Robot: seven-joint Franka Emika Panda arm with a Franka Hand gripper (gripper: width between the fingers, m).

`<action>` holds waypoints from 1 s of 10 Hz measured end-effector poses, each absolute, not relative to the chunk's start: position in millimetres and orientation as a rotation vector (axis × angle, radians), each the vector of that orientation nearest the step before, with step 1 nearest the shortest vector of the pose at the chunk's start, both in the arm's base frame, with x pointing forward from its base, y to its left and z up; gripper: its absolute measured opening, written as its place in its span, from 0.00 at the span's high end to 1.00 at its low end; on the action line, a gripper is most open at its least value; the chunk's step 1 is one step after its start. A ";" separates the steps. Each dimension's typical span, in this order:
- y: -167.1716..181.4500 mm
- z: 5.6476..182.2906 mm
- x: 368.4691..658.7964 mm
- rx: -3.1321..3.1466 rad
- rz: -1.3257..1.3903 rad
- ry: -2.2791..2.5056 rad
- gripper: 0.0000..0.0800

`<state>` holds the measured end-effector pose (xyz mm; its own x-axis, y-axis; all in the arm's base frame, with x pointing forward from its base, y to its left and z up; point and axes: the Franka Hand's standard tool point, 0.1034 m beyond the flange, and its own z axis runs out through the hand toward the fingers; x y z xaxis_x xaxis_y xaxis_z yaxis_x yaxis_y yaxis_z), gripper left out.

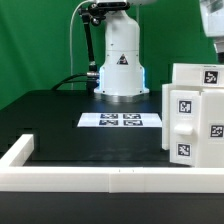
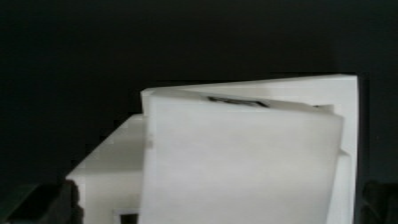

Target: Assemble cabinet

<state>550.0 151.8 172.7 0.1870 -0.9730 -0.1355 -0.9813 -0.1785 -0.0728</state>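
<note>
White panels of the cabinet (image 1: 195,122) stand grouped at the exterior view's right edge, apparently partly joined, so assembly looks underway with more to fit. The gripper (image 1: 213,25) hangs above them at the upper right; it is open and holds nothing.

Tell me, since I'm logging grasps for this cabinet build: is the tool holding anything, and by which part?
It is holding nothing. The wrist view shows a white cabinet part close below, but no contact with the tool's fingers is visible.
</note>
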 end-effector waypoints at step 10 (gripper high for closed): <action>153.9 184.3 565.0 -3.008 0.008 0.118 0.00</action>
<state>565.0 153.9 184.3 0.9969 -0.0775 -0.0104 -0.0782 -0.9884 -0.1305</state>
